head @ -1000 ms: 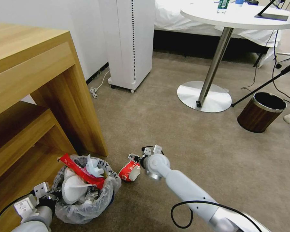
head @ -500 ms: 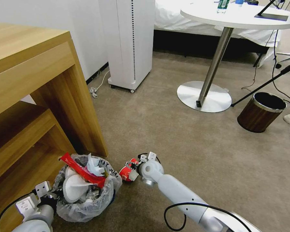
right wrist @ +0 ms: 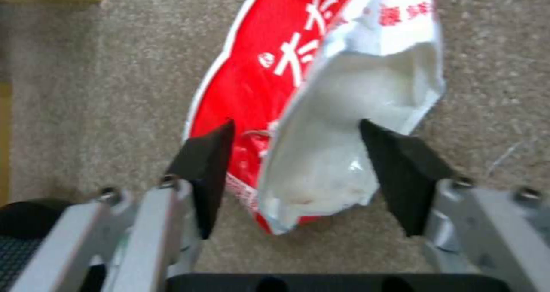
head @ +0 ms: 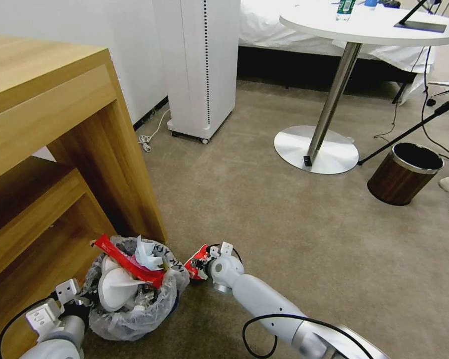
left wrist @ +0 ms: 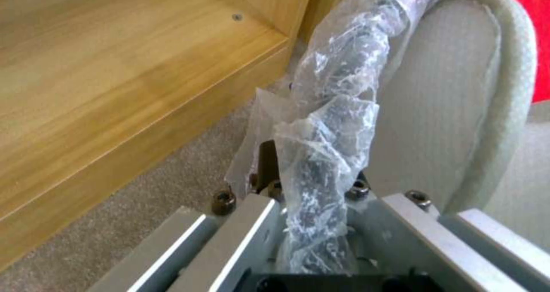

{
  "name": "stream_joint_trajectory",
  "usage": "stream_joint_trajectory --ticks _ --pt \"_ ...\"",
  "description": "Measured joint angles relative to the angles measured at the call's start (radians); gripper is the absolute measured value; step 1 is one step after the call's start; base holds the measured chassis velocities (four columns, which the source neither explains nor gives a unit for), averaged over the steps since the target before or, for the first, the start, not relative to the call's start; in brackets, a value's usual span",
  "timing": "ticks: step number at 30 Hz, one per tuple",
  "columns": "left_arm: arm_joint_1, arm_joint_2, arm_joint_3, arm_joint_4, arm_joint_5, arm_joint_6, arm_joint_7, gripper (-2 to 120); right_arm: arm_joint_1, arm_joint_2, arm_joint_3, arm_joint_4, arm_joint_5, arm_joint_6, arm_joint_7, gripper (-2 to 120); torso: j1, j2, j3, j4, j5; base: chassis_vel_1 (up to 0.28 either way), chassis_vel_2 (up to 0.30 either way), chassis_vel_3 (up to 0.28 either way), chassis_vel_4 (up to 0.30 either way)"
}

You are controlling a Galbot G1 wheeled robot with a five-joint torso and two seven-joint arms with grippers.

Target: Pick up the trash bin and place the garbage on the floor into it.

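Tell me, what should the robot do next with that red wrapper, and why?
Probably grip it, then carry it a little left and over the trash bin. The right gripper is closing on the red wrapper just beside the rim, while the left gripper grips the bin's bagged edge.

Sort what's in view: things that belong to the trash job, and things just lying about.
Job:
bin, left gripper clamped on its bag rim
red wrapper between the right gripper fingers
slipper in the bin
carpet

Lying about:
brown bin
round table
desk
white tower
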Motion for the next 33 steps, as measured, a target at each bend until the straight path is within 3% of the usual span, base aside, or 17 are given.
stream_joint_trajectory --ticks 16,19,22,31,33 --pt "-0.010 -0.006 0.008 0.014 0.005 -0.015 0.001 1 -0.020 -0.055 -0.022 0.032 -0.054 0.004 -0.034 1 0.000 0.000 0.000 0.0005 0.0008 0.000 0.000 0.000 0.000" --pt "-0.016 -0.006 0.008 0.023 0.005 -0.015 0.001 1 -0.034 -0.110 -0.022 0.119 -0.063 0.000 -0.027 0 0.000 0.000 0.000 0.0000 -0.0003 0.000 0.000 0.000 0.000" --pt "-0.024 -0.005 0.007 0.035 0.004 -0.015 0.001 1 -0.059 -0.208 -0.007 0.313 -0.072 -0.001 -0.019 0 0.000 0.000 0.000 -0.0003 -0.0001 0.000 0.000 0.000 0.000" --pt "-0.032 -0.002 0.007 0.045 0.004 -0.015 0.000 1 -0.111 -0.364 0.065 0.577 -0.111 0.021 -0.023 0 0.000 0.000 0.000 -0.0002 0.0004 0.000 0.000 0.000 0.000" --pt "-0.034 -0.002 0.007 0.047 0.004 -0.014 0.000 1 -0.117 -0.445 0.080 0.718 -0.126 0.037 -0.049 0 0.000 0.000 0.000 -0.0003 0.0002 0.000 0.000 0.000 0.000"
